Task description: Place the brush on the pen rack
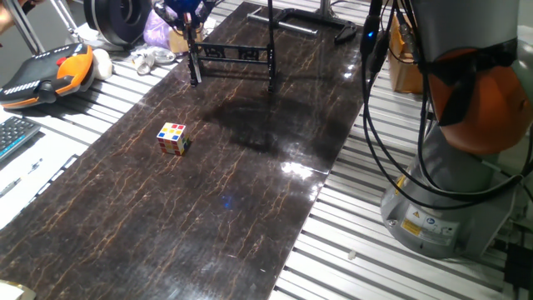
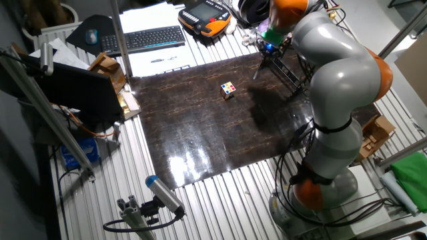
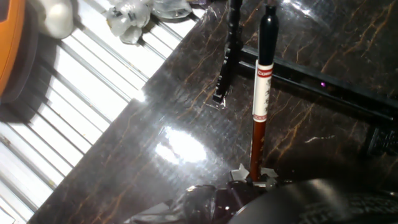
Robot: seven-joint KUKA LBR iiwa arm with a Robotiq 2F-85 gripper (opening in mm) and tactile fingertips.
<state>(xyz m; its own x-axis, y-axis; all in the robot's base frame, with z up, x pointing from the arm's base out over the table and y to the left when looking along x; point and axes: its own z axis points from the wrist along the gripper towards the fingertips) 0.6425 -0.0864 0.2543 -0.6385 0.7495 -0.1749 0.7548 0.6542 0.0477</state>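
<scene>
Step in hand: carrying the brush (image 3: 260, 93) to the pen rack (image 1: 235, 53); the placing itself looks not yet done.
Gripper: the gripper (image 1: 185, 12) hangs over the rack's left end at the far end of the bench (image 1: 208, 217). In the hand view the brush runs straight out from between the fingers, so I judge the gripper closed on the brush's upper end; the fingertips themselves are barely seen.
Brush: red-brown shaft nearest the hand, white labelled band in the middle, black end farthest from the hand. It lies across a black rack bar (image 3: 323, 81) in the hand view; whether it touches that bar or floats above it I cannot tell.
Pen rack: black frame on upright legs with a lattice crossbar, standing near the far end of the dark marbled bench. One leg (image 3: 227, 56) shows just left of the brush in the hand view.
Next move, as I judge it: hang the brush by its upper end on the rack, then open the fingers and lift straight up.
Edges: the bench's left edge is close to the rack's left leg; beyond it lie slatted aluminium and clutter, including an orange teach pendant (image 1: 50, 73).
Open room: the puzzle cube (image 1: 173, 138) sits well apart, mid-bench, out of the way. Clear room for retreat is upward and back toward the bench's middle.
</scene>
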